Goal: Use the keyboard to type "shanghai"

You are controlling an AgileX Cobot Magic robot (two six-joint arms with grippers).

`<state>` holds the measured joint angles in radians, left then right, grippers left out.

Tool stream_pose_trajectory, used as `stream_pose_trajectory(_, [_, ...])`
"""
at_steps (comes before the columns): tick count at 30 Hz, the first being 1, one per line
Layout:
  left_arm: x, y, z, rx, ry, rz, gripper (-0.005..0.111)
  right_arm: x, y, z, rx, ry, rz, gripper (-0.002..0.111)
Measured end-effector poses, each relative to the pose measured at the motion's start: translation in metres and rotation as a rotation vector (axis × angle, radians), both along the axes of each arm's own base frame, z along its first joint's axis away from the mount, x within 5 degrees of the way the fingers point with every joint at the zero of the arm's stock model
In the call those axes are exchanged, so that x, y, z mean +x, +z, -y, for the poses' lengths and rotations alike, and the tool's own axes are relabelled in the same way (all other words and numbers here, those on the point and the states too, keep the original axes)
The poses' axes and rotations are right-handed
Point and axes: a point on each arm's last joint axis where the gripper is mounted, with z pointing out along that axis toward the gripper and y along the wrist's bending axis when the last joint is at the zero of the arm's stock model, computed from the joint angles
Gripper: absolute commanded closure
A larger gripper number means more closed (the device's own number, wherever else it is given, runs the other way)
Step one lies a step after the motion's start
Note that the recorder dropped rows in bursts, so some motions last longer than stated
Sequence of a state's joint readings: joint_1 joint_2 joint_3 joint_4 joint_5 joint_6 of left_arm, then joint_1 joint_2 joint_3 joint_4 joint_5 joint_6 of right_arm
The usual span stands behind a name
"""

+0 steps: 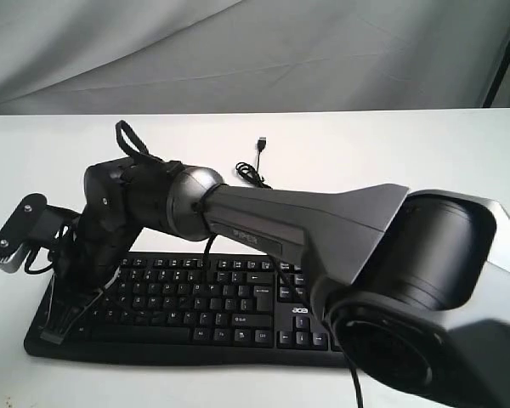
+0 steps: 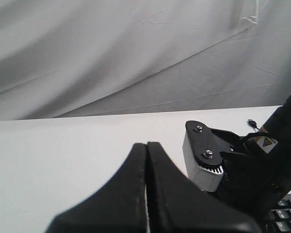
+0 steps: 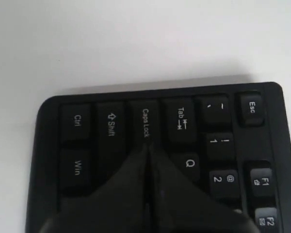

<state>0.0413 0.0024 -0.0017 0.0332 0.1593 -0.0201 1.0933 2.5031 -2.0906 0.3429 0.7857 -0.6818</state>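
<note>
We are finding the right hand (image 3: 146,149) pressed together at the keyboard's (image 3: 262,145) Caps Lock key (image 3: 145,121); left hand (image 2: 146,145) also shut, but raised well above the table.

You have a matt black plastic keyboard (image 1: 195,306) on a smooth, matt white table (image 1: 365,153). Behind the keyboard hangs creased grey cloth (image 1: 238,51). Above the keyboard, your right arm (image 1: 306,221) looks smooth black and grey plastic, its wrist joint (image 1: 191,200) satin silver.

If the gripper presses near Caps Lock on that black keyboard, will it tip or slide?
Tipping seems unlikely: the keyboard lies wide, low and flat on the white table. It looks rigid, so the shut right gripper should sink a key, not flex it. Its cable lies unplugged, so a sideways shove might slide it.
</note>
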Motion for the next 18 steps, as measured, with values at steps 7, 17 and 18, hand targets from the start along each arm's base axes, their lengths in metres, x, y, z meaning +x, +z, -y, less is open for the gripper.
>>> stream_pose_trajectory(7, [0.0, 0.0, 0.0, 0.0, 0.0, 0.0, 0.107, 0.005, 0.046, 0.011, -0.011, -0.005, 0.074, 0.108])
stream_pose_trajectory(17, [0.0, 0.0, 0.0, 0.0, 0.0, 0.0, 0.107, 0.021, 0.046, 0.073, -0.076, -0.155, 0.03, 0.108])
stream_pose_trajectory(18, [0.0, 0.0, 0.0, 0.0, 0.0, 0.0, 0.107, 0.019, 0.039, 0.08, -0.084, -0.171, 0.018, 0.108])
